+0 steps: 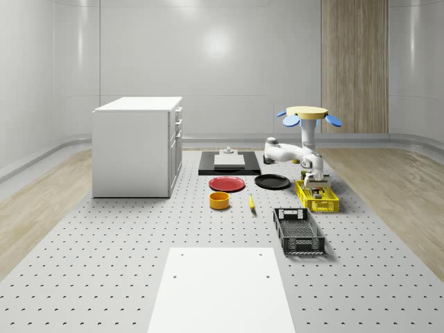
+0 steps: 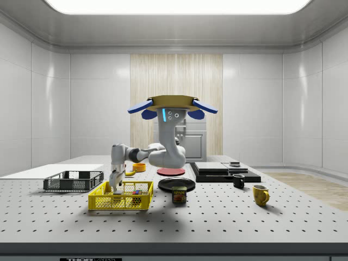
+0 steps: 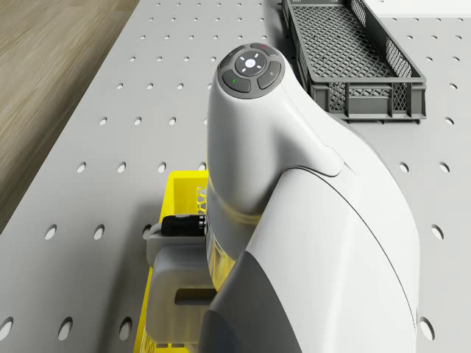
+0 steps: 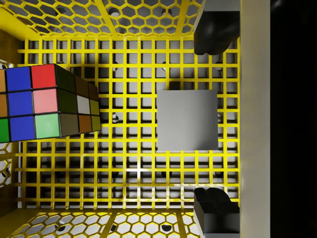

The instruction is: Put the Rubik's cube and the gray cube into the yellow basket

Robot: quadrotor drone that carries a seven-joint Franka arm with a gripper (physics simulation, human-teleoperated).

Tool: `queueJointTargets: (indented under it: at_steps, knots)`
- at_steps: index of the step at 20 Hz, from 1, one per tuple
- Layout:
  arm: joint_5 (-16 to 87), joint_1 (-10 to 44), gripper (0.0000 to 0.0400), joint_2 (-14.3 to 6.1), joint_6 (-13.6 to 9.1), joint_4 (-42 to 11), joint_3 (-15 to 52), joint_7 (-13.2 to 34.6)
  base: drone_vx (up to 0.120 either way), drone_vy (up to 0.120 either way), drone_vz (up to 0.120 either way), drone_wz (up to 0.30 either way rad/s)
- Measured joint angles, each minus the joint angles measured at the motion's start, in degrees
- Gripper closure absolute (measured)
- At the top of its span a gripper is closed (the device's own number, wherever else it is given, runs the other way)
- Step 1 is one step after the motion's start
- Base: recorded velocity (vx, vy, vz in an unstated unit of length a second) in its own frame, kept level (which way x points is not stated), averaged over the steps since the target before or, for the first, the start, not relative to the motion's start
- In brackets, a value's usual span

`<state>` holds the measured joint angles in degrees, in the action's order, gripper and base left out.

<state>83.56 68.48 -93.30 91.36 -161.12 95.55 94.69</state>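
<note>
The yellow basket (image 1: 333, 202) (image 2: 120, 202) (image 3: 181, 185) stands on the table at the whole-scene view's right. The drone (image 1: 307, 114) (image 2: 173, 103) hovers just behind it, its arm bent down into the basket. In the wrist view the gray cube (image 4: 187, 120) lies on the basket's mesh floor (image 4: 133, 163). My gripper (image 4: 210, 120) (image 1: 316, 182) (image 2: 115, 187) is open above it, with a gap between each dark fingertip (image 4: 213, 34) and the cube. The Rubik's cube (image 4: 44, 101) also sits in the basket, apart from the gray cube.
A dark gray crate (image 1: 298, 230) (image 3: 353, 55) lies in front of the basket. A black plate (image 1: 272, 182), red plate (image 1: 227, 184), orange bowl (image 1: 219, 200) and banana (image 1: 251, 202) lie toward the middle. A white cabinet (image 1: 139, 146) stands at the left. A can (image 2: 179, 194) sits beside the basket.
</note>
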Motion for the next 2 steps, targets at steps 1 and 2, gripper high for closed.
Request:
queueJointTargets:
  at_steps: [1,2]
  knots:
    - [-0.39,0.00,0.0003,-0.01,-0.12,0.03,0.41,-0.02,0.000,0.000,0.000,0.000]
    - [-0.51,0.00,0.0003,-0.02,-0.16,0.04,0.53,-0.02,0.000,0.000,0.000,0.000]
